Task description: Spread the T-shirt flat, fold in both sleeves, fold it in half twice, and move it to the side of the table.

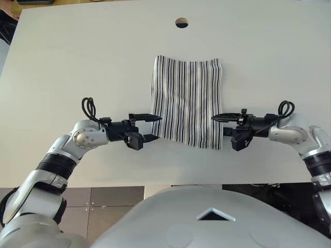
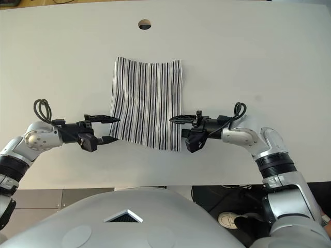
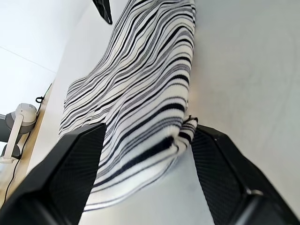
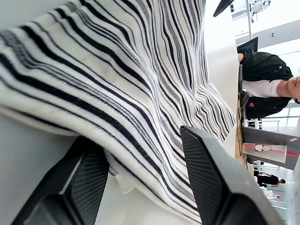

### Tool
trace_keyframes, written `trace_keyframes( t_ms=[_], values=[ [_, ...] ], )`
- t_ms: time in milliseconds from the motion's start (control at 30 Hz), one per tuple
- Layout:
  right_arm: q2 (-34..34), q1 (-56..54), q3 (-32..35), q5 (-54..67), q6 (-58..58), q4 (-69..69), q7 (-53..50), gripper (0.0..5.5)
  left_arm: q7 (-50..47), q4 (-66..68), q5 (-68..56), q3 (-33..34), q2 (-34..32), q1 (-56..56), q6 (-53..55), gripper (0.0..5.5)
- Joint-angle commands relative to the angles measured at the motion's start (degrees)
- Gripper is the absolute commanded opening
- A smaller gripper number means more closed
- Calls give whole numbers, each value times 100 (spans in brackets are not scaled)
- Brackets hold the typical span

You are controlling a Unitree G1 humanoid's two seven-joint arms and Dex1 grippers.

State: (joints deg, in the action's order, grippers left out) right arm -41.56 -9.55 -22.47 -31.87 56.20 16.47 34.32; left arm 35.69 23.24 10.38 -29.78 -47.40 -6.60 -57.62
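**A:** Where is the T-shirt lying?

**B:** The T-shirt is lying near the middle of the desk, looking already folded into a striped rectangle. The cable hole is sitting at its 12 o'clock.

**A:** And what are the grippers doing?

**B:** The left gripper is sitting at the shirt's 7 o'clock corner. Its fingers are standing apart, with the corner lying between them unpinched. The right gripper is sitting at the 5 o'clock corner, also spread around the hem.

**A:** How is the cloth going to handle?

**B:** I'm judging it a light, soft knit. It's rumpling along the near hem, so it will probably droop once lifted, and the layers may slide over one another. I'm thinking each near corner needs pinching through every layer at once. Both sides should be rising evenly as the near edge is carried toward 12 o'clock.
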Motion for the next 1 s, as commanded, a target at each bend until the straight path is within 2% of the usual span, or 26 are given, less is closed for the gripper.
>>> trace_keyframes(
  t_ms=[33, 67, 167, 300, 500, 667, 800, 900, 1000],
  values=[
    [31, -118, -350, -540, -115, 323, -6, 260, 299, 82, 300, -112, 74, 34, 122, 324],
    [47, -170, -398, -582, -122, 366, -58, 260, 359, 103, 260, -138, 84, 26, 120, 304],
    [62, -269, -541, -540, -164, 410, -96, 214, 446, 147, 251, -133, 101, 27, 73, 258],
    [71, -367, -676, -438, -169, 418, -104, 126, 459, 176, 288, -80, 147, 22, 56, 183],
    [67, -407, -809, -254, -193, 374, -68, 24, 537, 221, 297, -56, 235, -74, -1, 94],
    [48, -421, -855, -1, -241, 316, 3, 16, 672, 144, 12, -41, 249, -61, -46, 30],
    [48, -389, -883, 417, -307, 276, 172, 16, 922, 65, -279, -72, 230, -28, 29, 22],
    [-51, -229, -924, 1653, -554, -100, 698, 16, 1144, -376, -834, -22, 153, 154, 320, 22],
    [-386, 55, -915, 3395, -1287, -881, 1552, 16, 1794, -1601, -2077, -45, -314, 524, 1396, 21]
  ],
)
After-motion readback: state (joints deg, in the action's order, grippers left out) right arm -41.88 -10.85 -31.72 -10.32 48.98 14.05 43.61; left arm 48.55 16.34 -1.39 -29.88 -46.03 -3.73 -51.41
